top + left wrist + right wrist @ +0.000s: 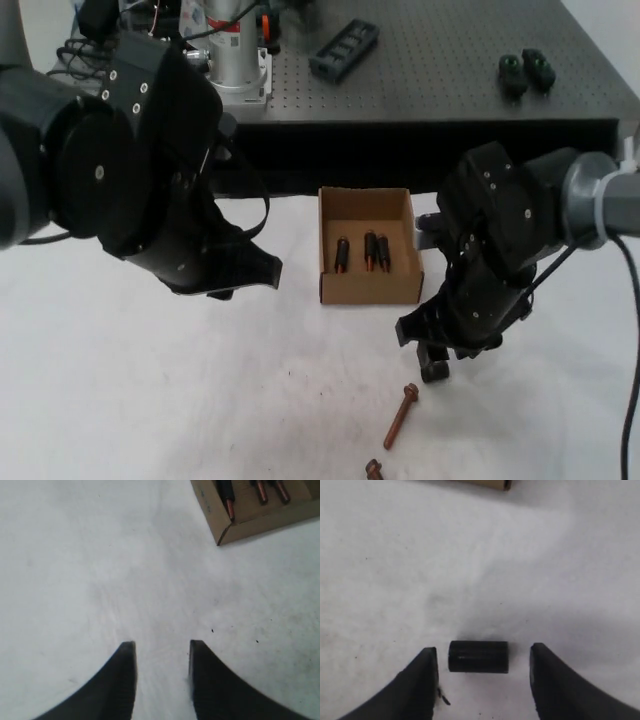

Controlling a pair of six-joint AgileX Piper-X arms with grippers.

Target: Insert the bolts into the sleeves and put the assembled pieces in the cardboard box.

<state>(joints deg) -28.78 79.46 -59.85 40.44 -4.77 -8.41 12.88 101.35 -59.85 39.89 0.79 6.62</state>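
A cardboard box (367, 288) sits mid-table on the white cloth with three assembled bolt-and-sleeve pieces (371, 251) lying inside; its corner (235, 522) also appears in the left wrist view. A black sleeve (478, 656) lies on the cloth between the spread fingers of my right gripper (483, 662), which is open and not touching it. That sleeve (434, 370) sits under the right arm, right of the box's front. Two copper bolts (400, 416) (373, 468) lie near the front edge. My left gripper (162, 652) hovers open over bare cloth, left of the box.
Behind the cloth runs a dark perforated bench (440, 70) carrying a black tray (345, 48), two small black parts (526, 72) and a metal post (235, 45) with cables. White cloth stretches open at front left.
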